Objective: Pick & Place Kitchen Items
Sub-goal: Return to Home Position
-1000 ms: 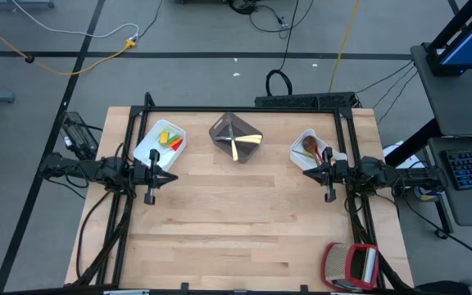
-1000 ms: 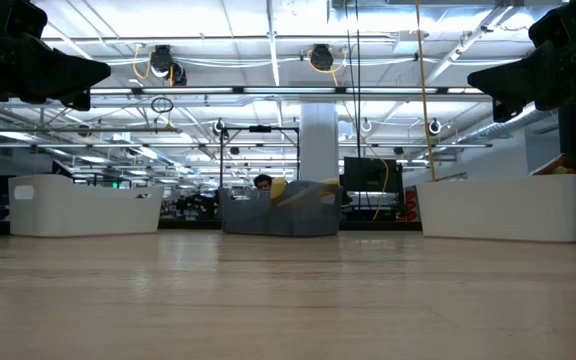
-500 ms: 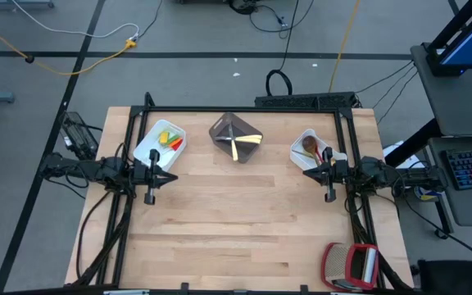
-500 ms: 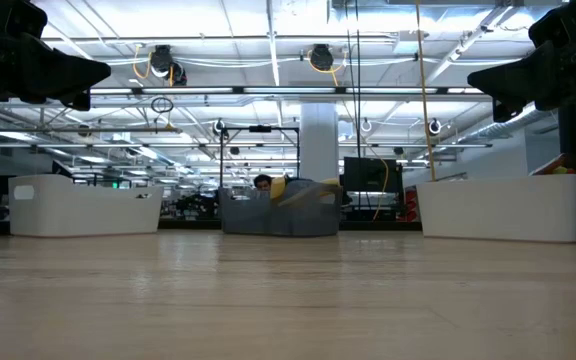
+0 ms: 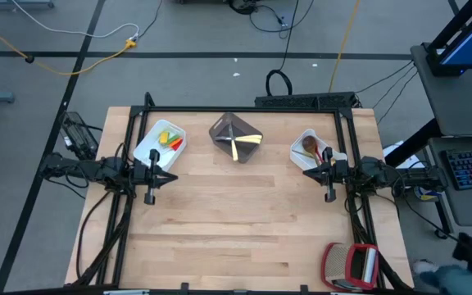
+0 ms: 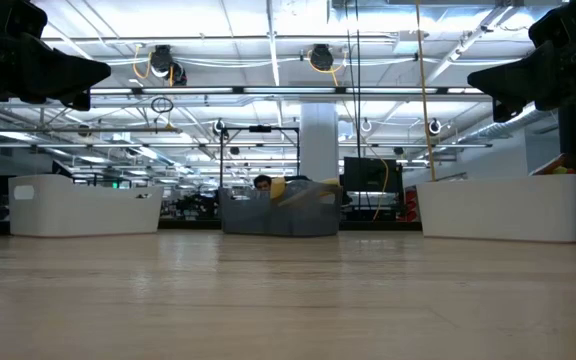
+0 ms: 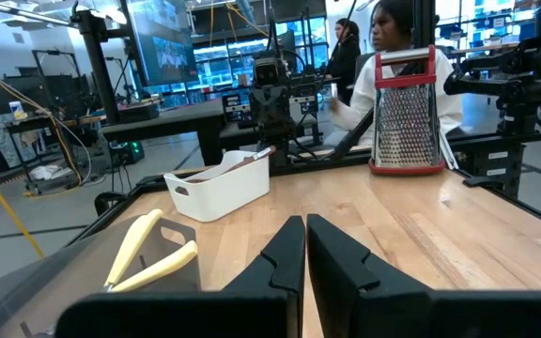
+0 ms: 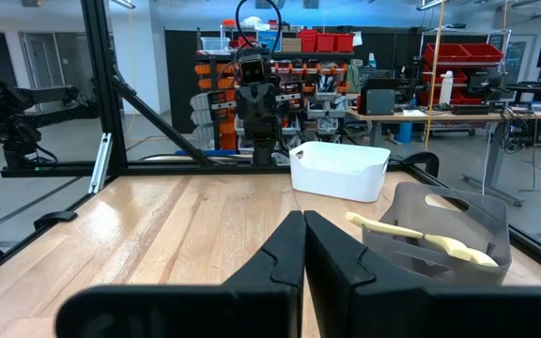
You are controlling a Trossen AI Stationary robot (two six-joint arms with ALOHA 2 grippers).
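While I stood there watching, both arms hung level over the table, one at each side edge. The left claw had its fingers pressed together and so did the right claw, the two pointing at each other across the bare wood. Just beside the left claw, toward the far edge, sat the left white bin with a small yellow piece, something green and a red-orange utensil lying in it. The right white bin sat just beside the right claw in the same way, with a brown wooden spoon inside. Between the two claws but further back was the grey bin, holding two pale-handled knives. Well apart from the right claw, at the near corner on its side, a red-and-silver grater stood upright. A person was in the room past the grater.
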